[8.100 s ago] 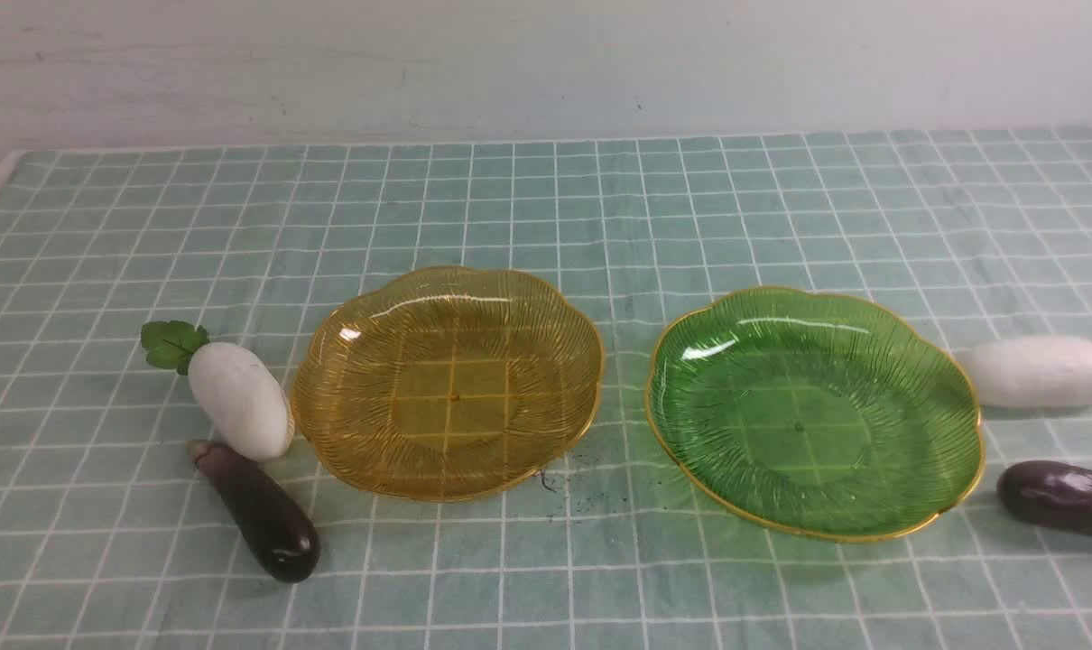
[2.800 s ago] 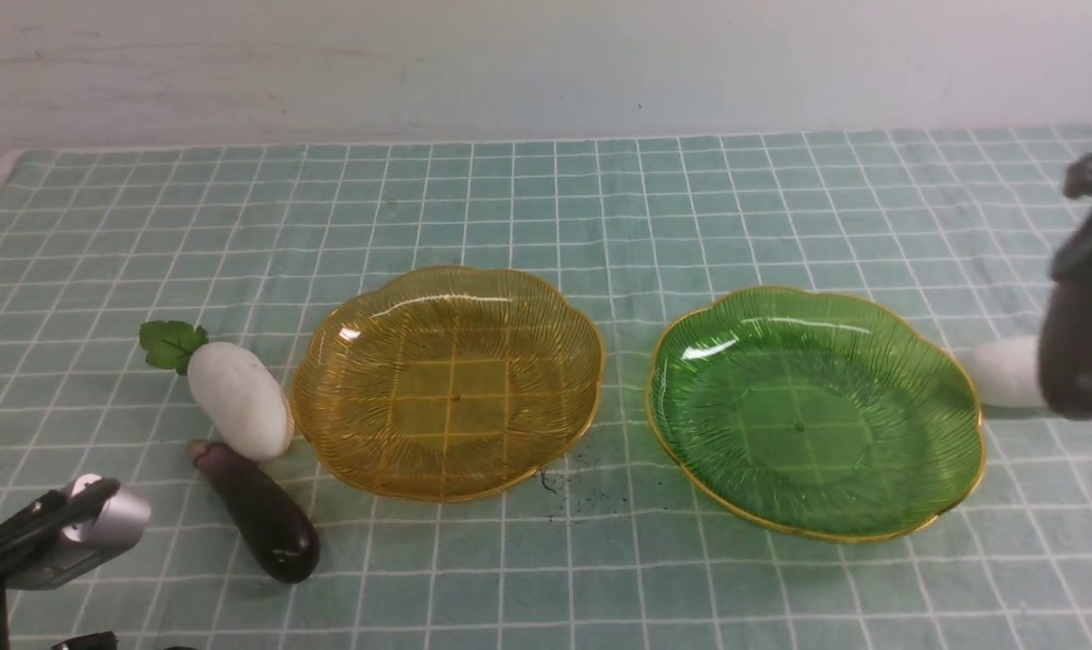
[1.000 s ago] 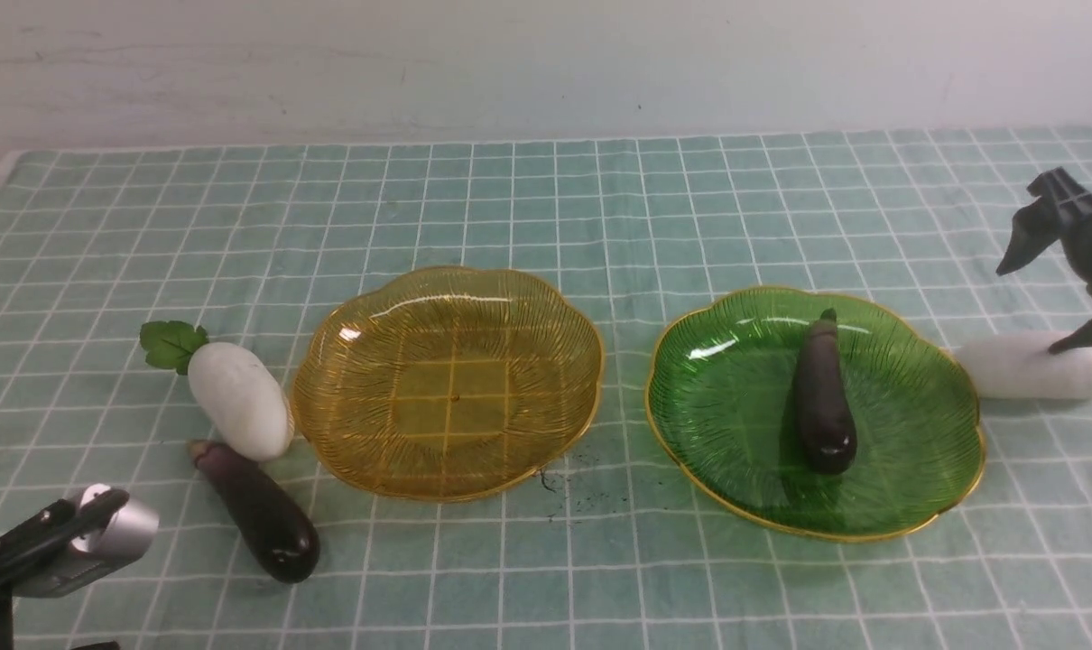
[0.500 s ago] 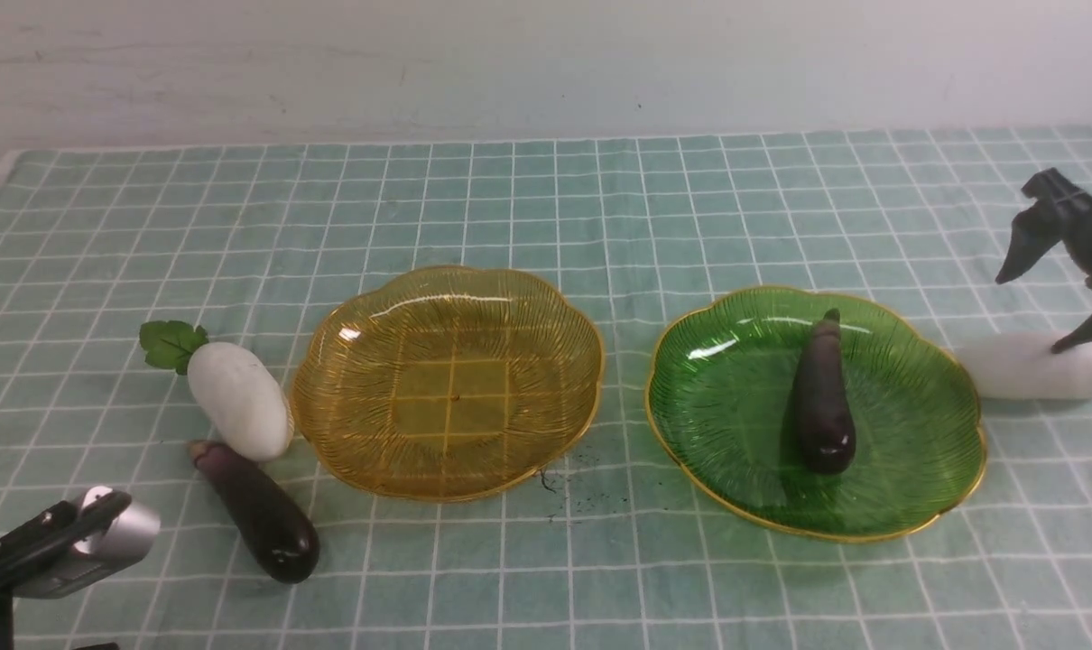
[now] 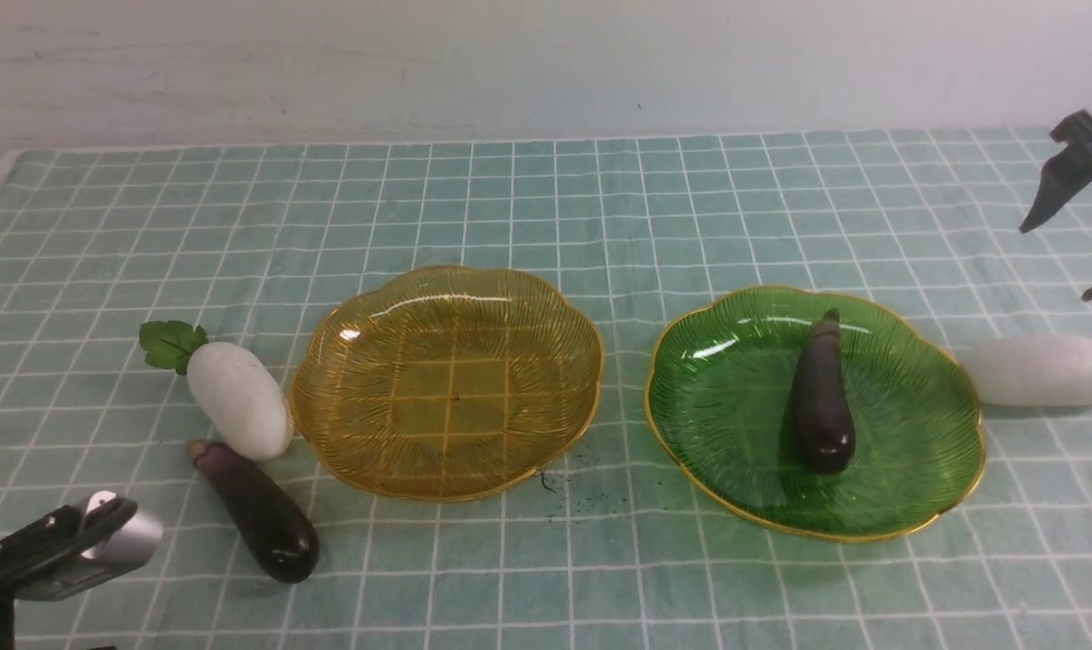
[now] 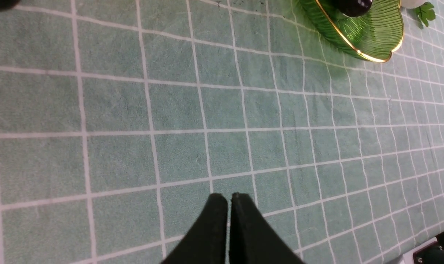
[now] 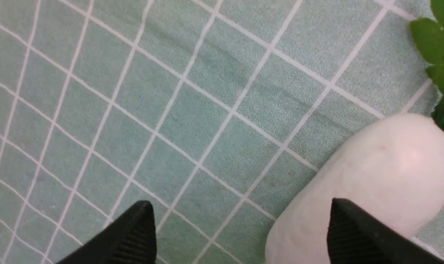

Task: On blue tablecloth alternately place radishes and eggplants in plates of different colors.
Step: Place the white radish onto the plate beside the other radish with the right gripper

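The amber-yellow plate [image 5: 356, 433] sits empty at the centre-left of the blue tablecloth [image 5: 546, 208]. The green plate [image 5: 925, 487] at the right holds one eggplant [image 5: 821, 406]. A radish [image 5: 239, 411] and the second eggplant [image 5: 259, 510] lie left of the yellow plate. The other radish [image 5: 1042, 370] lies right of the green plate and shows in the right wrist view [image 7: 372, 183]. My right gripper [image 5: 1074, 226] is open and empty, raised above that radish. My left gripper [image 6: 229, 198] is shut and empty over bare cloth at the front left.
The left arm's silver wrist camera [image 5: 104, 542] shows at the front left corner. A pale wall [image 5: 546, 63] runs behind the table's far edge. The green plate's edge shows in the left wrist view [image 6: 420, 245].
My right gripper carried the right-hand eggplant into the green plate, let go, and has now risen up and away above the right-hand radish. My left arm has moved into view at the front left.
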You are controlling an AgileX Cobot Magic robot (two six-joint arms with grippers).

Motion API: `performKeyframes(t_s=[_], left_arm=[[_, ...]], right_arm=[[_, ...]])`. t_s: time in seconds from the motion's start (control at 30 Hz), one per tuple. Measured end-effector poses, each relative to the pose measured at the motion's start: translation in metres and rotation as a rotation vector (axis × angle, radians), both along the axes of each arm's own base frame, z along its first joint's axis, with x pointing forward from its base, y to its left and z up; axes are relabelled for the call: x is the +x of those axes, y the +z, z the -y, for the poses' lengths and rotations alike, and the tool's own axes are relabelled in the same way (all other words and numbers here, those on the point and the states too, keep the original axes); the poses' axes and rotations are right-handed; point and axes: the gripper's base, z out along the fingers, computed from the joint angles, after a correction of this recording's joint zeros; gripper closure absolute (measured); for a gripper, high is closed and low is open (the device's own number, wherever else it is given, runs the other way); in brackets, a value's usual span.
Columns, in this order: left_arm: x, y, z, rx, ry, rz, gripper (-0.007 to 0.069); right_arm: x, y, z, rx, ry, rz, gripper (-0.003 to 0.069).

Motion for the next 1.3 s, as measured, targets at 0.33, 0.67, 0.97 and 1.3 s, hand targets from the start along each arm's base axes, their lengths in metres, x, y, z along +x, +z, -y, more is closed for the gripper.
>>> performKeyframes(t_s=[0.33,0.67,0.97,1.3], left_arm=[[0.000,0.000,0.000,0.001,0.002,0.002,0.0629],[0.002,0.000,-0.001,0.006,0.018,0.015,0.0629],[0.002,0.000,-0.001,0.007,0.022,0.018,0.0629],[0.002,0.000,-0.001,0.007,0.022,0.018,0.0629]], right_arm=[[-0.034,0.003,0.012,-0.175,0.075,-0.091,0.0090],[-0.030,-0.026,0.004,-0.016,-0.083,-0.158,0.0090],[-0.024,-0.058,0.006,-0.001,-0.104,-0.217,0.0090],[-0.021,-0.066,0.009,-0.022,-0.103,-0.215,0.0090]])
